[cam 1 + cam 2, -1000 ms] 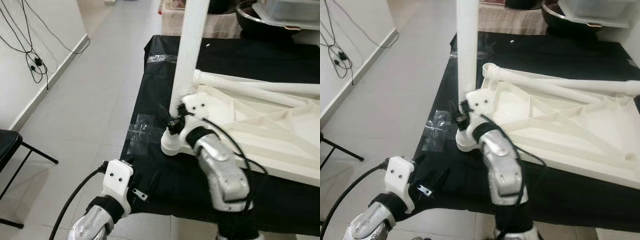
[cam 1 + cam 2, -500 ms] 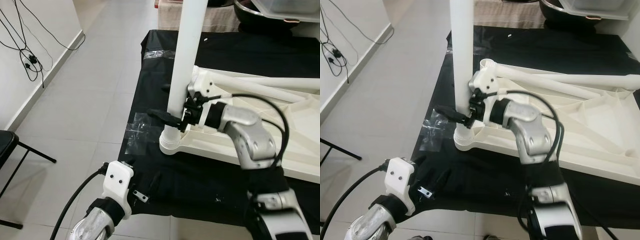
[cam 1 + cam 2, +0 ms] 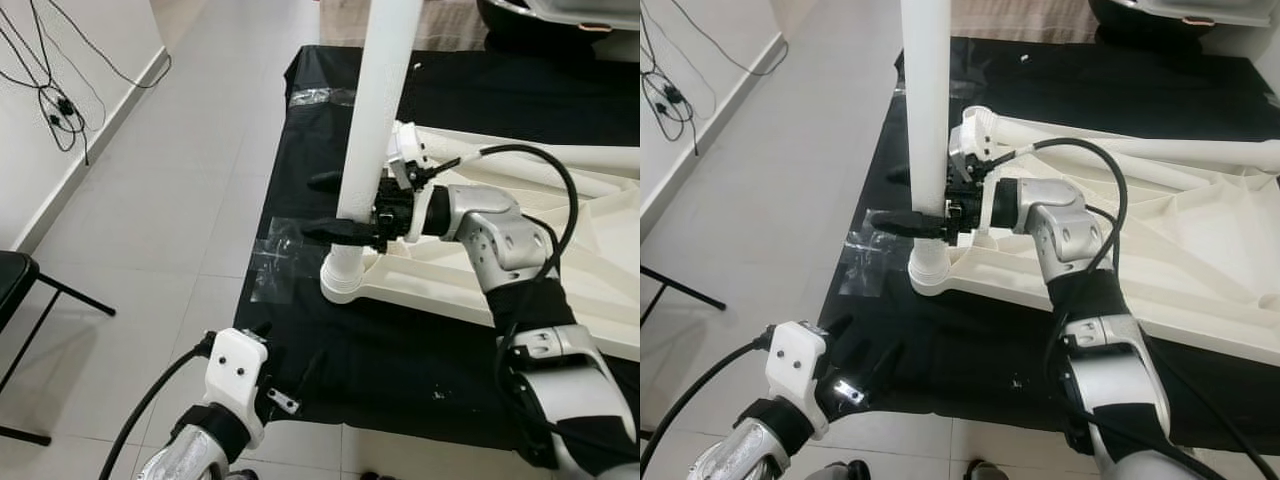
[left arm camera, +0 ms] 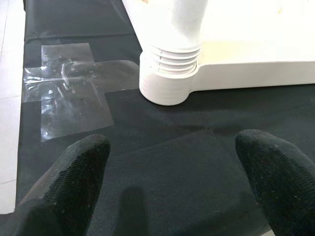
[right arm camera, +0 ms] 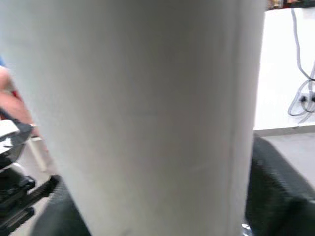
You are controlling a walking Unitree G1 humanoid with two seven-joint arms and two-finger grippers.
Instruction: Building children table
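Right claw [image 3: 335, 207] has risen slightly on lower shaft of upright white plastic table leg [image 3: 375, 130], fingers spread round it, regripping for next twist; left claw [image 4: 162, 182] open, empty, near worktop's front edge.

White table leg [image 3: 375, 130] stands upright in the corner socket [image 3: 342, 283] of the inverted white tabletop [image 3: 560, 290]; tabletop lies on black cloth [image 3: 330, 340]; right gripper [image 3: 325, 205] reaches across from the right, one black finger on each side of the leg; left gripper [image 3: 285, 365] low at near cloth edge, apart from the leg; clear tape patch [image 3: 278, 262] just beside socket; black cables [image 3: 45, 95] by the wall.
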